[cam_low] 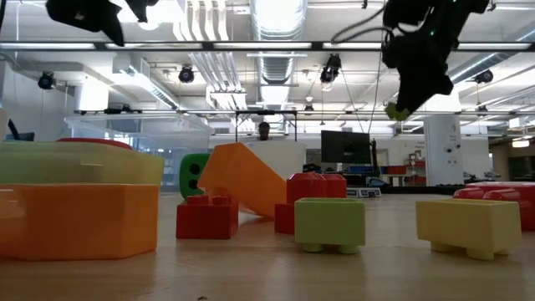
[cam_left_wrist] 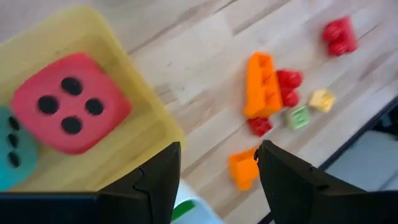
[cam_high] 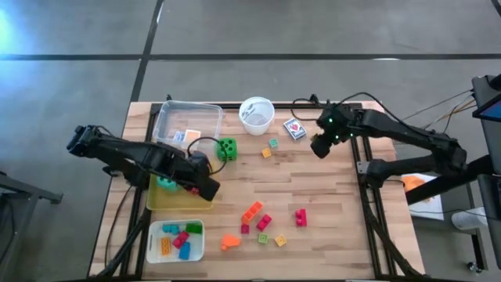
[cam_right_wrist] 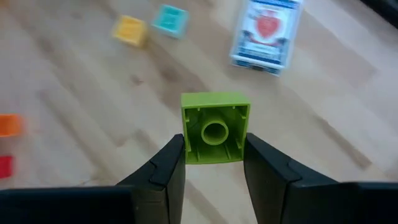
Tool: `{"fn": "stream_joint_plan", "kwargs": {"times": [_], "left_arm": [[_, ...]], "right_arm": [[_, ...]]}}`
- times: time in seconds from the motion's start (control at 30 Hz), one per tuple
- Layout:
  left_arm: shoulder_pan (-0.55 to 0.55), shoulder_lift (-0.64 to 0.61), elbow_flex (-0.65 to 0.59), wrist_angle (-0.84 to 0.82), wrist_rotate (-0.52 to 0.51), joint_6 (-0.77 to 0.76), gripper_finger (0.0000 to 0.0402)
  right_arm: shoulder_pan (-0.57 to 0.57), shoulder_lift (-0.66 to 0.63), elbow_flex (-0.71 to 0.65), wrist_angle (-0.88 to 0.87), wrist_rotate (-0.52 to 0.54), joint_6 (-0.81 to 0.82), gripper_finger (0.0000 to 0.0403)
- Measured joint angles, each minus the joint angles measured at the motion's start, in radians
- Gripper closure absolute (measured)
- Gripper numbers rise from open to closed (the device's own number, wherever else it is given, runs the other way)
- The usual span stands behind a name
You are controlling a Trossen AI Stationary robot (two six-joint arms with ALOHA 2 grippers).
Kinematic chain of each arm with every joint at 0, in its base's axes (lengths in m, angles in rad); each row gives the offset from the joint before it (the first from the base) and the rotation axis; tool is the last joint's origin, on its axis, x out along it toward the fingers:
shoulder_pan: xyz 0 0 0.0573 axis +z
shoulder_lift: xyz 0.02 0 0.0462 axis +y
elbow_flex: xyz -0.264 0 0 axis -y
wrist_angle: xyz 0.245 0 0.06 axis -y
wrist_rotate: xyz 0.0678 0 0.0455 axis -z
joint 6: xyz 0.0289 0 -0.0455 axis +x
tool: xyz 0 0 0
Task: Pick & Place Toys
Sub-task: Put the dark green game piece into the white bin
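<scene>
The right gripper (cam_low: 401, 107) hangs high above the table (cam_low: 267, 276), clamped on a small green block (cam_low: 394, 109). Far below it and nearer the camera sit a green block (cam_low: 329, 221) and a yellow block (cam_low: 468, 227), with a red block (cam_low: 207, 217), an orange ramp piece (cam_low: 242, 180) and a green die (cam_low: 194, 174) off to its side. Farthest to that side stands a big orange block (cam_low: 77, 219).

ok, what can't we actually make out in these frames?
- Yellow tray, high view: the left arm covers most of it, so its contents are hidden apart from a bit of teal and a bit of red.
- Clear tray, high view: items inside too small to identify.
- Teal die, left wrist view: cut off by the picture edge.
- Green die, low view: partly behind the orange ramp piece.
</scene>
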Motion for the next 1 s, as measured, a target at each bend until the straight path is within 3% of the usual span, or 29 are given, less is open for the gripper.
{"fn": "stream_joint_plan", "kwargs": {"times": [0.27, 0.47, 0.6, 0.73, 1.0], "left_arm": [[0.043, -0.003, 0.0, 0.278, 0.064, 0.092, 0.0199], [0.046, -0.003, 0.0, 0.478, -0.023, 0.287, 0.0199], [0.086, -0.003, 0.0, 0.489, -0.057, 0.116, 0.0199], [0.128, -0.003, 0.0, 0.557, -0.062, -0.011, 0.0199], [0.169, -0.003, 0.0, 0.718, 0.016, -0.121, 0.0199]], "right_arm": [[0.216, 0.011, 0.082, 0.112, -0.007, 0.086, 0.0281], [0.351, 0.065, 0.17, 0.306, -0.095, 0.188, 0.0281], [0.432, 0.113, 0.258, 0.395, -0.103, 0.14, 0.0281], [0.497, 0.193, 0.364, 0.357, -0.086, 0.028, 0.0281], [0.6, 0.414, 0.612, 0.092, 0.148, -0.188, 0.0281]]}}
